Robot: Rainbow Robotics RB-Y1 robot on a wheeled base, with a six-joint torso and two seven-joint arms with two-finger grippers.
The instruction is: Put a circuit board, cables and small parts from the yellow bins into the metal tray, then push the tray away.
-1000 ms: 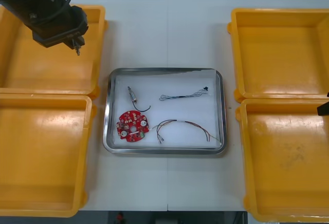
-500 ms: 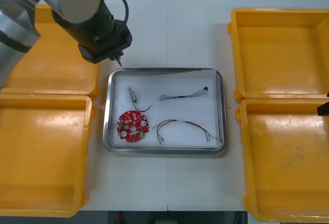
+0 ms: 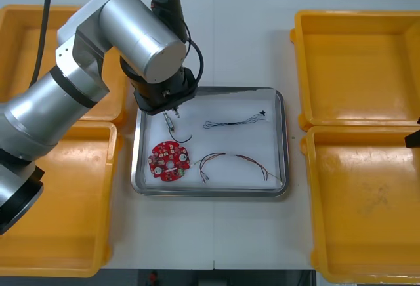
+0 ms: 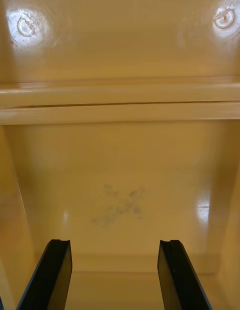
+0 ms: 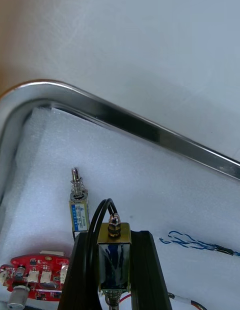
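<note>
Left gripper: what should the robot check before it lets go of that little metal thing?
1. Left gripper shut on the small brass-coloured metal part with a black wire loop: ok.
2. It hangs over the white inside of the shiny metal tray: ok.
3. Spot underneath free: cannot tell; a slim small metal part lies close beside the gripper.
4. Round red circuit board apart from the gripper: ok.
5. Right gripper open over a yellow plastic bin, out of the way: ok.
</note>
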